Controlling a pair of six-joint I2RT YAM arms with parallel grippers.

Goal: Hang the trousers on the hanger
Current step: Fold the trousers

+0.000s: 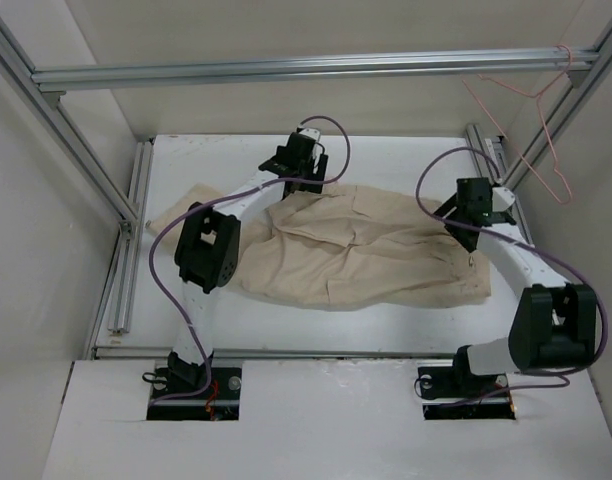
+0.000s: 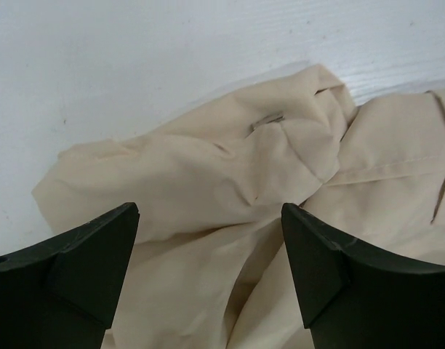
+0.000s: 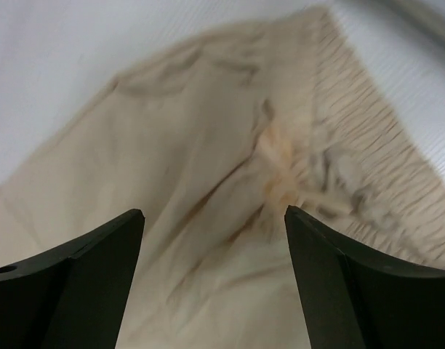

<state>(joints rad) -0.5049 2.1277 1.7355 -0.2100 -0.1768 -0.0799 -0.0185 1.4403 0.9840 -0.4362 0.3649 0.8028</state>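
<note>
The beige trousers (image 1: 356,250) lie spread and wrinkled across the white table (image 1: 386,165). The thin pink hanger (image 1: 534,110) hangs from the frame at the back right, away from both arms. My left gripper (image 1: 308,178) hovers over the trousers' back left part. In the left wrist view it (image 2: 209,211) is open above bunched folds of the trousers (image 2: 208,167), holding nothing. My right gripper (image 1: 470,232) sits over the right end. In the right wrist view it (image 3: 214,212) is open above the trousers (image 3: 208,145) by the gathered waistband (image 3: 368,160).
Aluminium frame bars run across the back (image 1: 306,68) and down both sides (image 1: 71,135). Rails edge the table at left (image 1: 126,260) and right (image 1: 491,150). Purple cables (image 1: 166,290) loop off both arms. White walls enclose the cell.
</note>
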